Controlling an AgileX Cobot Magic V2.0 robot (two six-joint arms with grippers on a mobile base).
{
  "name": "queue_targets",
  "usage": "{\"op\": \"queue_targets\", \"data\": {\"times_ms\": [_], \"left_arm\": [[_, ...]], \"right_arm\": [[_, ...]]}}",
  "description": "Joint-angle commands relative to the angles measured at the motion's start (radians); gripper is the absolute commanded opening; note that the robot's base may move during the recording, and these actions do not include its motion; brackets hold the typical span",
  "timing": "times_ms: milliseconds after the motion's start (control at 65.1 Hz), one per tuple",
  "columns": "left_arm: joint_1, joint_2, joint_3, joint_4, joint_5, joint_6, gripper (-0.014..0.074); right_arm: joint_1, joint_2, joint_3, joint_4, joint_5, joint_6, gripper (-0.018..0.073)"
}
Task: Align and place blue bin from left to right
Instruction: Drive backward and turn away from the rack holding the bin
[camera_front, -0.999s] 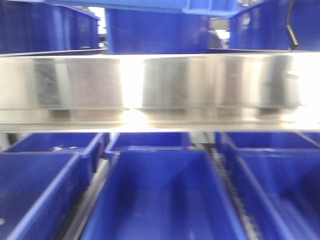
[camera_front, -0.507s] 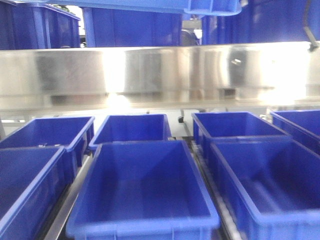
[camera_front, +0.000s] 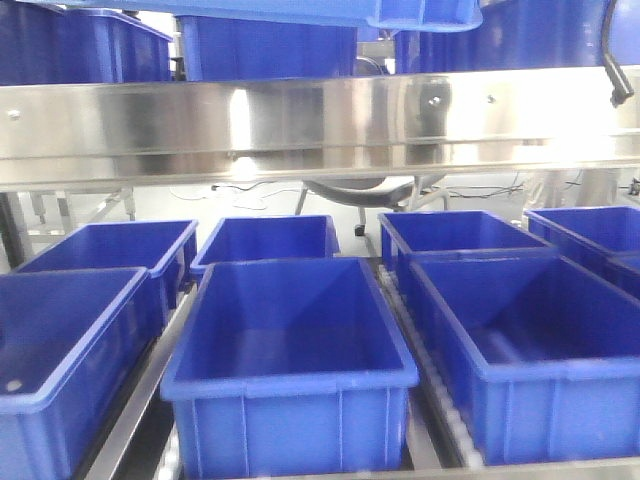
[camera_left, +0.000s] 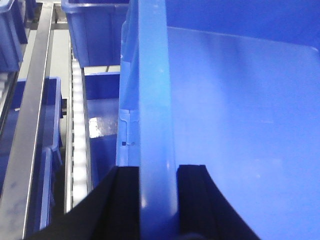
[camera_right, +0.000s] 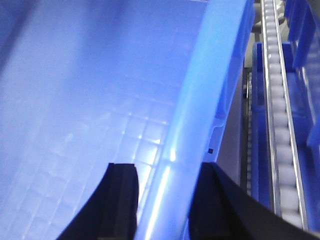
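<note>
The left gripper (camera_left: 157, 172) was clamped across the rim of the blue bin (camera_front: 280, 10), one black finger (camera_left: 125, 200) outside the wall and the other inside. The right gripper (camera_right: 167, 189) pinched the opposite rim the same way, its fingers (camera_right: 122, 195) set on either side of the thick edge. Between the two, the bin hung in the air. The front view caught only its lower edge and a ribbed corner at the very top of the frame, above the steel beam (camera_front: 320, 120) and well above the row of bins (camera_front: 290, 340) on the lower level. A roller track (camera_left: 77, 140) ran beneath on the left side, with another (camera_right: 280, 100) on the right.

The bin looked empty, showing plain, smooth inner surfaces, so it was probably light for its bulk. The plastic seemed stiff, though long walls like these could bow a little under a pinch. The rim was glossy and smooth, so a narrow finger hold might slide along it if the bin tipped. The thick rim near the ribbed corners looked the firmest place to grip. Held at two opposite sides, it would need both arms moving level and together, or it could twist and work loose.
</note>
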Motion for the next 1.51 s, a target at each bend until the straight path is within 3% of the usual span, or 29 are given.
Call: {"op": "queue_targets", "data": {"times_ms": [0,1491], "left_arm": [[-0.003,-0.023,-0.016,-0.046,-0.147,-0.011,-0.0111],[-0.003,-0.023,-0.016,-0.046,-0.147,-0.011,-0.0111]], "right_arm": [[0.008,-0.033,-0.012,0.058,-0.066,-0.033,-0.0069],[0.008,-0.033,-0.012,0.058,-0.066,-0.033,-0.0069]]}}
